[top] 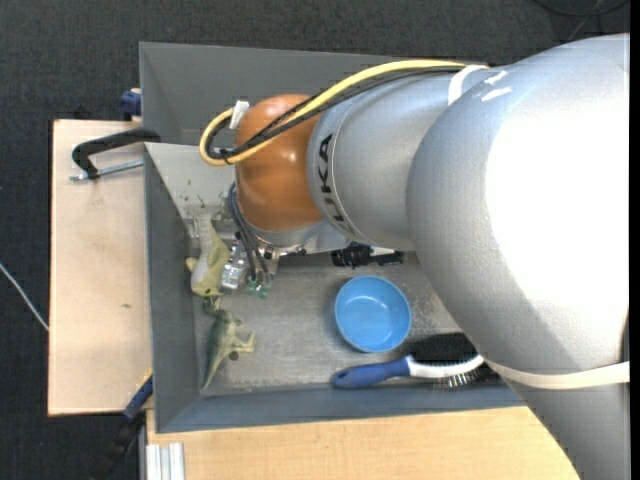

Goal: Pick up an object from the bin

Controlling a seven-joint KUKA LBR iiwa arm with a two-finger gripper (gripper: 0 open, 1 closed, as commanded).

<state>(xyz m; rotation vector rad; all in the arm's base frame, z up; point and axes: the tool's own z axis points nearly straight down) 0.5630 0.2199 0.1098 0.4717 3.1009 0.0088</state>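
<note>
We see even, fairly bright light from above. The arm [520, 198] carries a soft sheen, and the bin [290, 343] floor beneath it lies shaded.

The grey bin [290, 340] carries several loose things on its floor. A round blue bowl [372, 313] sits upright near the middle, mouth up. Just below it, along the near wall, lies a brush [405, 369] with a blue handle pointing left and a black and white head to the right; bowl and brush are close, and whether they touch cannot be told. In the lower left corner lies a green dinosaur [226, 344]. Above it, against the left wall, lies a pale toy [208, 269].
</note>
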